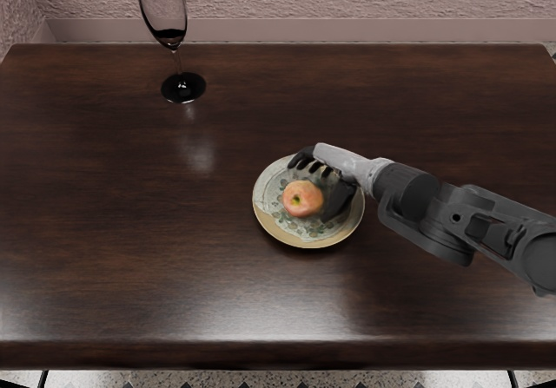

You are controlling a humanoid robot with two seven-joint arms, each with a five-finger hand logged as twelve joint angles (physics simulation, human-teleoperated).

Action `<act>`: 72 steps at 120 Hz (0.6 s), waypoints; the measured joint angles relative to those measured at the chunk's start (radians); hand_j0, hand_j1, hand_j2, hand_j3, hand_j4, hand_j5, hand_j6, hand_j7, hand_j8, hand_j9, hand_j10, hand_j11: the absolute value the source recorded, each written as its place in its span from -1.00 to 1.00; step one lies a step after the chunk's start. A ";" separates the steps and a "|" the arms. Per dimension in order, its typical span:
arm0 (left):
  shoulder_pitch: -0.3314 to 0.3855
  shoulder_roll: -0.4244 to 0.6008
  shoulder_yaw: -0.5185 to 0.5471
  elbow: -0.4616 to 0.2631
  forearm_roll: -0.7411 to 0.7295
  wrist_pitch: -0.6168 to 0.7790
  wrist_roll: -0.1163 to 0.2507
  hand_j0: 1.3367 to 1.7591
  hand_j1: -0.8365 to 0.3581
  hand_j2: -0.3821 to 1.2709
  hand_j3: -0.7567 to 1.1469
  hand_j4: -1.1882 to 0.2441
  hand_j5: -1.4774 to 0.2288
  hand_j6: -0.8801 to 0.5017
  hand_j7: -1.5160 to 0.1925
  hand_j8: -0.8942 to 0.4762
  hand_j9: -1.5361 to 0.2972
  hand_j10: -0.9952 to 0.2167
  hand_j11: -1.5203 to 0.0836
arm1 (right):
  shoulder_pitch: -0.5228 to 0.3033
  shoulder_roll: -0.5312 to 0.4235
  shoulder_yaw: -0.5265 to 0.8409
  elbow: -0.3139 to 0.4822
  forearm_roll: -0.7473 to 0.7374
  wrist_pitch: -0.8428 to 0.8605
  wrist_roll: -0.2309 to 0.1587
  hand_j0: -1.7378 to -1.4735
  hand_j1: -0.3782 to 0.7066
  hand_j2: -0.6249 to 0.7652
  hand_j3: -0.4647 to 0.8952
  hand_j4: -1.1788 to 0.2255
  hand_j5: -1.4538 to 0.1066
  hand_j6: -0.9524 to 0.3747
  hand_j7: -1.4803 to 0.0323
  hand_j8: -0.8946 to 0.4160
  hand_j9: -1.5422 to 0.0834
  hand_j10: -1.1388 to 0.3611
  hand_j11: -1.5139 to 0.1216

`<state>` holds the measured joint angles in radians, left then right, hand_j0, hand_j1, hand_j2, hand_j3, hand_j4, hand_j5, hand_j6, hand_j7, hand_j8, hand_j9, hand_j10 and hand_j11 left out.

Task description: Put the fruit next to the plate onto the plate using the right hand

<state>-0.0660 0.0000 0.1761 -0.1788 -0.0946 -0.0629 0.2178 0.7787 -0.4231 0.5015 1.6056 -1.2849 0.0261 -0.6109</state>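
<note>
Single head view, looking down at a slant on a dark wooden table (130,258).

Plate (287,227): round, pale, with a patterned face and a lighter rim. It sits a little right of the table's middle and lies flat.

Fruit (302,199): round, red-orange with a yellow patch and a small dark dimple facing the camera. It is inside the plate's outline, near the plate's centre. I cannot tell whether its underside touches the plate or is held just above it.

Right hand (334,184): it is over the right half of the plate, close to the fruit. The dark fingers (306,157) arc round the fruit's far side, and the dark palm covers its right side. The hand is partly open about the fruit, with a gap visible between the fingers and its far side, so I cannot read this as a grasp on the fruit. The near and left sides of the fruit are uncovered.

Right arm (452,219): it enters from the right edge, low over the table. It has a light grey wrist section, then dark grey links.

Wine glass (169,36): it stands on its foot at the far left of the table, well apart from the plate. A little dark liquid is in the bowl.
</note>
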 joint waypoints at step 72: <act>0.000 0.000 0.000 0.000 0.000 0.000 0.000 0.52 0.98 -0.54 -0.20 0.66 0.73 0.27 0.77 0.30 0.68 0.64 0.90 | 0.010 -0.079 0.232 0.002 0.291 0.204 0.000 -0.40 -0.81 -0.11 -0.32 0.59 0.76 0.34 0.85 0.27 0.80 0.43 0.75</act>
<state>-0.0660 0.0000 0.1763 -0.1787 -0.0944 -0.0629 0.2178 0.7884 -0.5024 0.7335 1.6073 -0.9941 0.2300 -0.6109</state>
